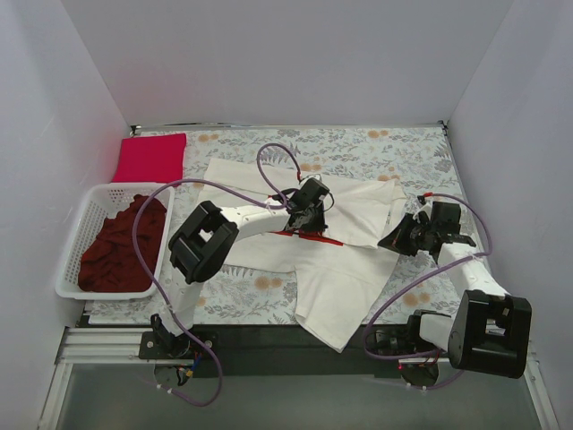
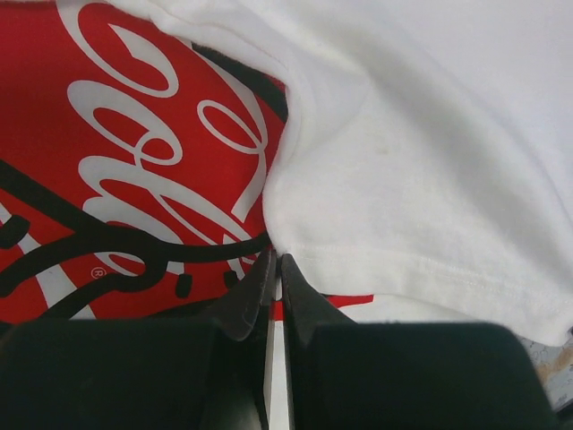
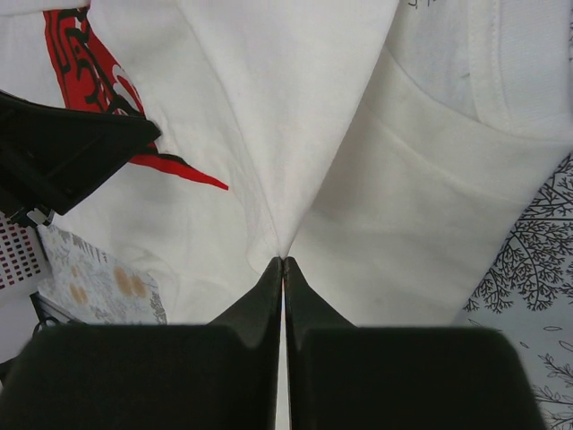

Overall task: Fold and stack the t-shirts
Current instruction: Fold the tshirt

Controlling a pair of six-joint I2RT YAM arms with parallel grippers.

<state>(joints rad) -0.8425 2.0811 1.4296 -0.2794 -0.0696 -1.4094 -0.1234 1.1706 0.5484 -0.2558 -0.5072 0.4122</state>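
A large cream-white t-shirt (image 1: 345,278) with a red chest print (image 2: 116,161) lies rumpled across the middle of the table. My left gripper (image 1: 309,215) sits over its centre, shut on a folded edge of that white cloth (image 2: 276,257) beside the print. At the shirt's right edge my right gripper (image 1: 400,235) is shut on a pinched ridge of the same shirt (image 3: 284,260). A crimson-pink t-shirt (image 1: 150,157) lies folded flat at the back left. In the white basket is a dark maroon t-shirt (image 1: 121,246), bunched up.
The white lattice basket (image 1: 73,242) stands at the left edge. A floral table cloth (image 1: 358,143) covers the table. White walls close in on the back and both sides. Purple cables loop over both arms.
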